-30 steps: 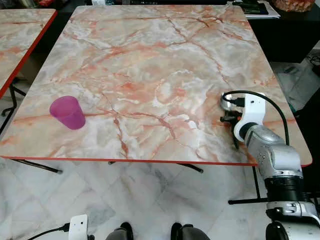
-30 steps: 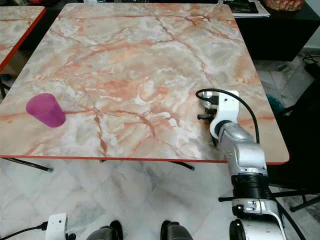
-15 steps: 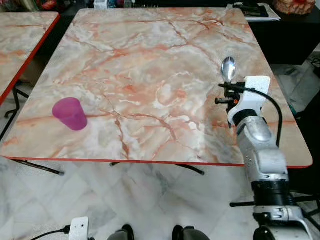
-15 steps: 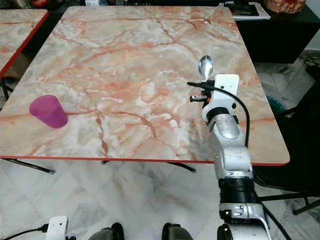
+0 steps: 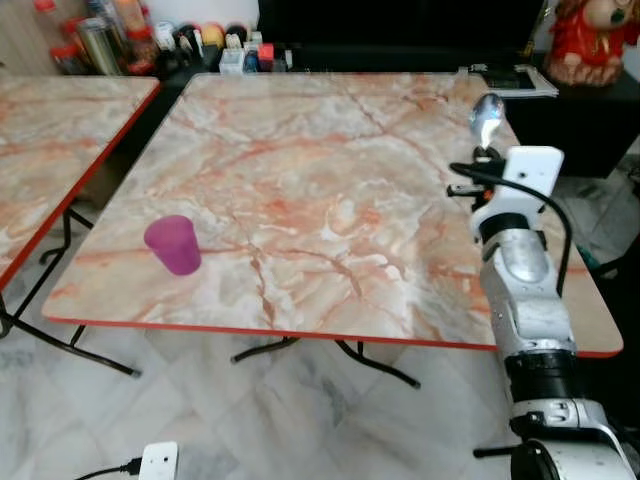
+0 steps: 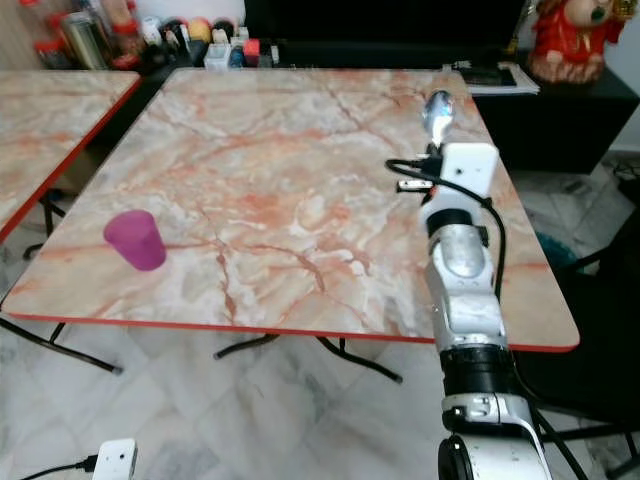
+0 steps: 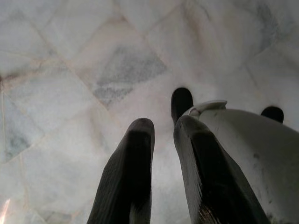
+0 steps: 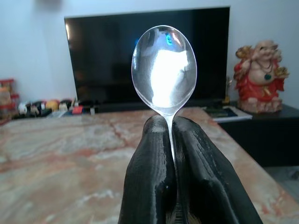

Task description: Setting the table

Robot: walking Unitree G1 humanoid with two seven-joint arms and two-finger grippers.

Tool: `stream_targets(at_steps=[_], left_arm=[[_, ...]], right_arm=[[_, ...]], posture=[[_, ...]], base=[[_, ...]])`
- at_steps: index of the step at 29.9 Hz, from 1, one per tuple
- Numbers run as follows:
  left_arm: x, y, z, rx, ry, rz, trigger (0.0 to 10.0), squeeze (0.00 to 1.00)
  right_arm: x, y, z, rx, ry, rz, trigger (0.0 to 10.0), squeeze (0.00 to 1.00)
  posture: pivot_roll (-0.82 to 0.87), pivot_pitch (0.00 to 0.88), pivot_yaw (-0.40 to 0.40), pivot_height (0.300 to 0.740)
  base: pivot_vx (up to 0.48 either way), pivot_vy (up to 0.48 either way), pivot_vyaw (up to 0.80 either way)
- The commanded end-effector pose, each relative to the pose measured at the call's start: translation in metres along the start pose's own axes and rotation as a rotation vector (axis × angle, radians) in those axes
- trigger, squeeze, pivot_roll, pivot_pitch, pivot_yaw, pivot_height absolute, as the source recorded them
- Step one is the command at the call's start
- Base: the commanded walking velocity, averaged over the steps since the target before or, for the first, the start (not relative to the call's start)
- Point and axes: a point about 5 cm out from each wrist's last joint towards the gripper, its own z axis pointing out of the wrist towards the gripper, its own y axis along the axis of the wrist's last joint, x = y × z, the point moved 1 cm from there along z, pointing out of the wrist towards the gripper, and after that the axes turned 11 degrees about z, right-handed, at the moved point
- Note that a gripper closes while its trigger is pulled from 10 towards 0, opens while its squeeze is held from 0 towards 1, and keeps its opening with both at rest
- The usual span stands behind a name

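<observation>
Head-camera views: a marble-patterned table (image 5: 330, 180) with a red edge is shown, with a purple plastic cup (image 5: 174, 244) standing upright near its front left corner. The right gripper (image 6: 432, 148) is raised above the table's right side, well apart from the cup, and a metal spoon (image 6: 438, 107) is held upright in it, bowl uppermost. A second marble table (image 5: 50, 130) is located to the left, bottles and condiment containers (image 5: 120, 35) are grouped beyond the far edge, and a red figurine (image 6: 563, 40) is placed on a dark cabinet at the far right. Left wrist view: the left gripper (image 7: 163, 140) is pointed down at the pale marble floor tiles (image 7: 70, 70), its two black fingers (image 7: 128, 177) set slightly apart with nothing between them. Right wrist view: the spoon handle is clamped between the closed black fingers (image 8: 152, 172), and the spoon bowl is seen against a dark television screen (image 8: 103, 60), with the figurine beside it.
</observation>
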Motion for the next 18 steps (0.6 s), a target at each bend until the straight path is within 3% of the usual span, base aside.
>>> stream_targets(at_steps=[1,6,18], left_arm=[[-0.001,-0.007,-0.001,0.019,0.005,0.009,10.0,0.0],[-0.002,-0.008,-0.001,0.023,0.009,-0.012,10.0,0.0],[-0.002,-0.012,-0.002,0.035,0.008,-0.008,10.0,0.0]], right_arm=[[0.0,0.005,0.002,-0.018,0.01,0.002,10.0,0.0],[-0.003,0.002,0.002,-0.008,-0.005,0.028,10.0,0.0],[-0.004,-0.006,0.0,0.017,-0.012,0.024,10.0,0.0]], posture=[[-0.06,0.0,0.002,0.736],[-0.06,0.0,-0.001,0.736],[-0.05,0.009,-0.006,0.736]], base=[[0.0,0.0,0.0],[0.0,0.0,0.0],[0.0,0.471,0.0]])
